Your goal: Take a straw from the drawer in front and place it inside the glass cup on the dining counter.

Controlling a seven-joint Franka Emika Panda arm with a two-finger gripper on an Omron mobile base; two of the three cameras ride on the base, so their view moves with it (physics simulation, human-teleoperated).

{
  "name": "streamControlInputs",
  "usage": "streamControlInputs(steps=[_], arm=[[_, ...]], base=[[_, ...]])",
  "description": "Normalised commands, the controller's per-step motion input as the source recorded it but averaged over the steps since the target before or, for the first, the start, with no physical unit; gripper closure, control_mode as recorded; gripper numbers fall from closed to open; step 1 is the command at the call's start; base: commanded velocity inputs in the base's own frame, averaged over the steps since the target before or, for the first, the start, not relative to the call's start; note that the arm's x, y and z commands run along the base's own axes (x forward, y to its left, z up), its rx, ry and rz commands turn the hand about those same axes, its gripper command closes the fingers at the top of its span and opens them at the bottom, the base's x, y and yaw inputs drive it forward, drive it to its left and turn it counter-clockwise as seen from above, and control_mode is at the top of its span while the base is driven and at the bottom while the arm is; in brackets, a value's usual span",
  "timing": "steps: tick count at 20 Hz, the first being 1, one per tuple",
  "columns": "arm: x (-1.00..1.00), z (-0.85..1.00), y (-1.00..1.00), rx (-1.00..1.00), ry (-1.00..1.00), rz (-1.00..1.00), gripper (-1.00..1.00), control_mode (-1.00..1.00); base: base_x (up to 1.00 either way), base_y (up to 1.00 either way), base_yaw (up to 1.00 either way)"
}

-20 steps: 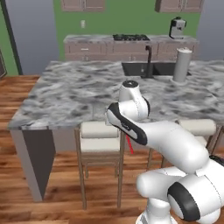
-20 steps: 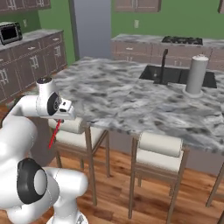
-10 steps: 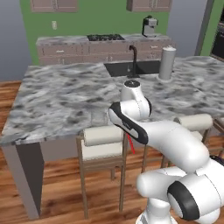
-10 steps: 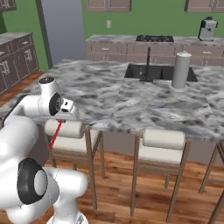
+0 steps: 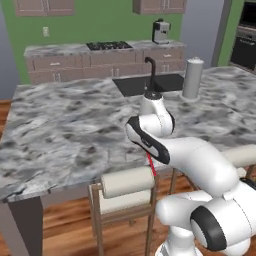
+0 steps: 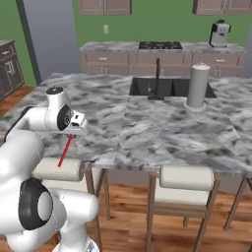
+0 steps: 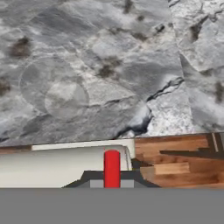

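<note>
While I hold the straw [image 7: 112,168] clamped between my fingers, its long axis runs straight out along my gripper [image 7: 112,178], so in the hand view I look down its red end, and in the base views it hangs as a thin red stick slanting down from my hand toward the stool [image 6: 58,169] below. My hand sits just at the near edge of the dining counter [image 5: 60,130], above the rolled back of that stool. From my fingertips the glass cup [image 7: 54,93] lies ahead and off to the left in the hand view, standing on the marble a little in from the near edge; I see it as faint rings, mouth up, nearly clear. My judgement is that the coming move turns on carrying the straw's tip over that mouth and standing the stick more upright before I let go. Farther across the counter are the dark sink [image 6: 170,87] with its black faucet [image 6: 157,78], and beside it the tall grey cylinder [image 6: 198,85]. Counting: one straw, one glass cup, one grey cylinder, one sink, and two stools plain in the right base view.
</note>
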Motion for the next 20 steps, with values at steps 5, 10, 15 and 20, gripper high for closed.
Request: streamControlInputs(steps=[5, 10, 15, 20], arm=[[0.0, 0.0, 0.0, 0.0, 0.0, 0.0, 1.0, 1.0], [0.0, 0.0, 0.0, 0.0, 0.0, 0.0, 1.0, 1.0], [0.0, 0.0, 0.0, 0.0, 0.0, 0.0, 1.0, 1.0], [0.04, 0.05, 0.01, 0.18, -0.01, 0.09, 1.0, -1.0]], base=[[0.69, 0.35, -0.14], [0.67, 0.37, -0.13], [0.49, 0.3, -0.1], [0.0, 0.0, 0.0]])
